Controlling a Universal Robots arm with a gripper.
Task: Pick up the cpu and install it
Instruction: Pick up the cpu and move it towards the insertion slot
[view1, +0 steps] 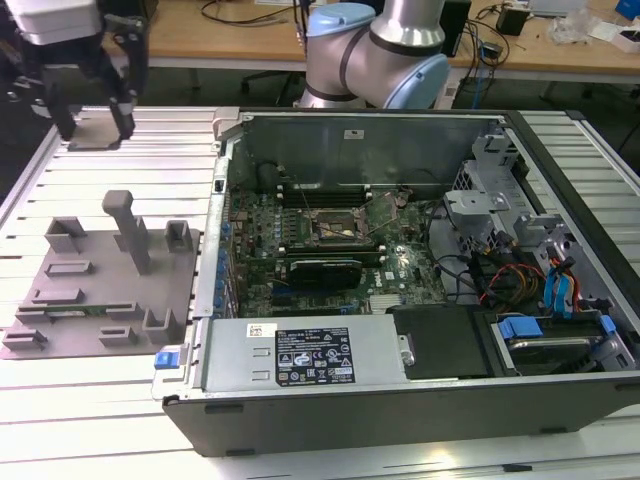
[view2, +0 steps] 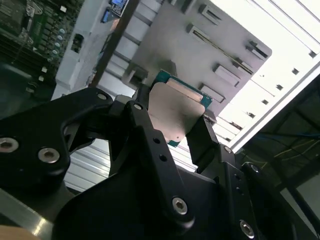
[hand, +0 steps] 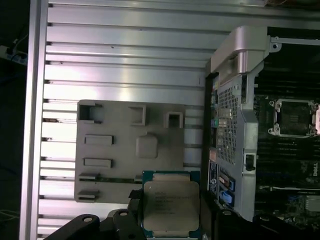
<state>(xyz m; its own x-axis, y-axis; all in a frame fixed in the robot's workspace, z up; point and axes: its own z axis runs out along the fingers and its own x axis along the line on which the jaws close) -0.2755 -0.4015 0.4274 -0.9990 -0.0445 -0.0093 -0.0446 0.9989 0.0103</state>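
Observation:
The cpu (hand: 170, 202), a small square chip with a pale silver-grey top and a green edge, sits between the black fingers of my gripper (hand: 171, 222), which is shut on it. In the second wrist view the cpu (view2: 176, 111) is clamped at two opposite edges by the gripper (view2: 174, 122). In the exterior view the gripper (view1: 95, 120) hangs with the cpu (view1: 96, 132) above the far left of the slatted table, beyond the grey fixture plate (view1: 100, 290). The bare socket (view1: 335, 228) lies in the middle of the motherboard, inside the open computer case (view1: 400, 400).
The fixture plate (hand: 120, 150) carries upright posts and slots. The socket (hand: 295, 117) also shows in the first wrist view, past the case wall (hand: 235, 125). A black expansion card (view1: 325, 270), cables and drive bays (view1: 540, 290) fill the case. The arm's base (view1: 375, 50) stands behind it.

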